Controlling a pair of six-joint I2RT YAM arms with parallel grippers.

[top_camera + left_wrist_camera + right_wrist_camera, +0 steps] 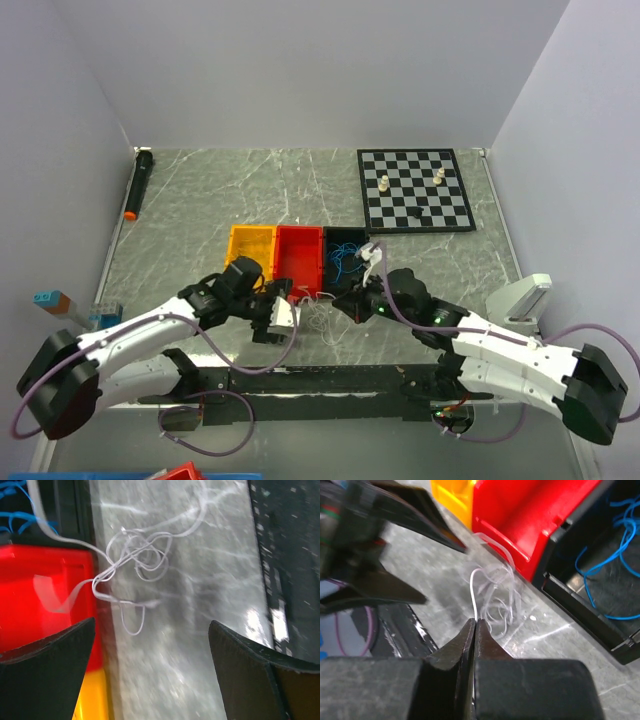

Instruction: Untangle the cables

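Right gripper, right wrist view: the right gripper point(475, 626) has its two black fingers pressed together, pinching one strand of the thin white curly cable point(493, 597) at the tips.
White cable, right wrist view: its loose loops lie on the grey marbled table point(545, 627) just beyond the fingertips, reaching the near corner of the red plastic bin point(530, 515).
Blue cables, right wrist view: the thin blue wires point(615, 545) lie inside the black plastic bin point(580, 605), beside the red bin.
Left gripper, right wrist view: the left gripper point(445, 575) is spread open just beside the white loops.
Left gripper, left wrist view: the jaws stand wide apart with nothing between them.
White cable, left wrist view: the loops lie ahead of the gap, nearer the left-hand finger, and strands cross onto the red bin.
Top view: both grippers sit at the near side of the bins, and the white cable lies on the table between them.
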